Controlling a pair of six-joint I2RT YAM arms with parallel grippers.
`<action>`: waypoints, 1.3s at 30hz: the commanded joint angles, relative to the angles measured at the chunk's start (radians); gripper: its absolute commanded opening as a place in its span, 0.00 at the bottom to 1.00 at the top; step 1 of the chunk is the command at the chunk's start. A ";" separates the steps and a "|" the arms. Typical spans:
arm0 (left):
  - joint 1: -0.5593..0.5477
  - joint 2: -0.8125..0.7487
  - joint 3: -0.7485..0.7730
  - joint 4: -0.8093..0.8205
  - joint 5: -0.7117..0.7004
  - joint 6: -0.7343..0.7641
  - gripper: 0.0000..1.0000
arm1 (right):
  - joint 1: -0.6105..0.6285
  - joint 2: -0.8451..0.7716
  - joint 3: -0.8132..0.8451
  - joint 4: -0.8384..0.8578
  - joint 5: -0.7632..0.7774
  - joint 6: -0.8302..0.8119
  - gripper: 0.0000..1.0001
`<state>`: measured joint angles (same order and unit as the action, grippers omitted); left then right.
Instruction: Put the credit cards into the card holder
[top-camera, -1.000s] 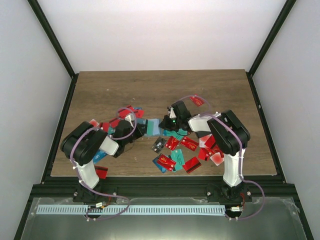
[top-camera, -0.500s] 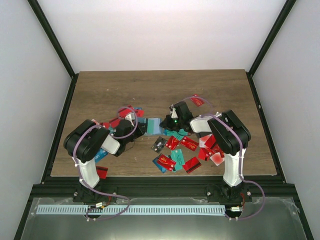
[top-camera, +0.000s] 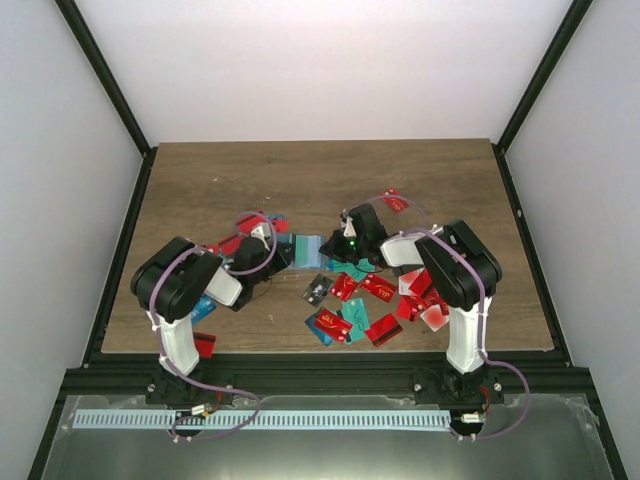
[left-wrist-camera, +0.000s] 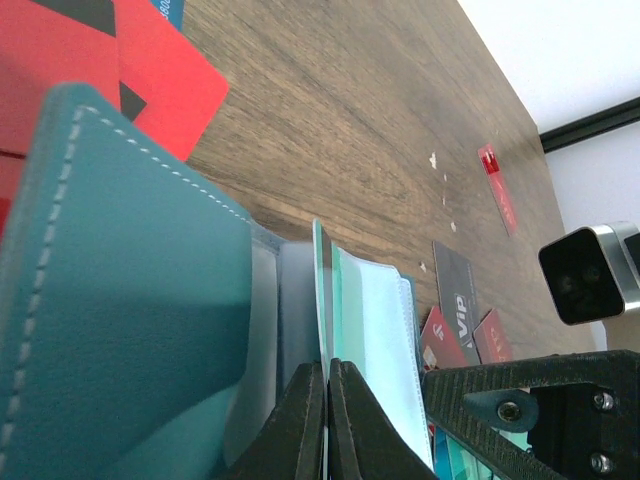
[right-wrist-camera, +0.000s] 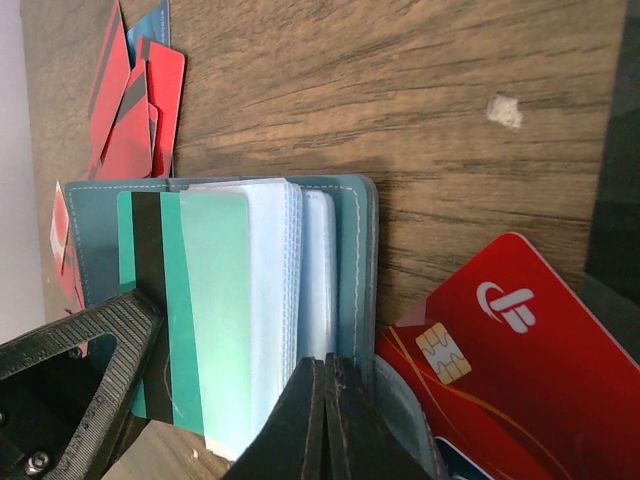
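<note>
The left arm has edged inward — the left end effector (left-wrist-camera: 325, 375), pinched on a teal card (right-wrist-camera: 200, 300), brings it over the open card holder (right-wrist-camera: 360, 240) mid-bench (right-wrist-camera: 400, 100), whose sleeve (right-wrist-camera: 315, 280) the right end effector (right-wrist-camera: 322, 365) clamps; insertion looks close.

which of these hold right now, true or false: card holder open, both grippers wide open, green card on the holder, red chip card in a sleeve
1. The card holder lies open, clear sleeves showing. True.
2. Both grippers are wide open. False: the left gripper and right gripper are pinched shut at the holder's sleeves.
3. A green card with a black stripe lies on the open holder. True.
4. The red chip card is tucked in a sleeve. False: it lies on the table beside the holder.
</note>
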<state>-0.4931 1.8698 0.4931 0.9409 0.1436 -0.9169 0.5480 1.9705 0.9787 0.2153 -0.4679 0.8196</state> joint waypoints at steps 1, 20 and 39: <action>-0.025 0.047 0.015 -0.041 0.011 -0.006 0.04 | 0.009 0.063 -0.045 -0.119 0.007 0.025 0.01; -0.094 0.094 0.036 -0.022 0.045 -0.026 0.04 | 0.009 0.066 -0.041 -0.106 0.007 0.026 0.01; -0.111 -0.069 0.005 -0.187 -0.027 0.069 0.38 | 0.009 0.042 -0.048 -0.113 0.002 -0.005 0.01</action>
<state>-0.5896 1.8488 0.5148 0.8742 0.1116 -0.9051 0.5446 1.9713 0.9714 0.2302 -0.4725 0.8307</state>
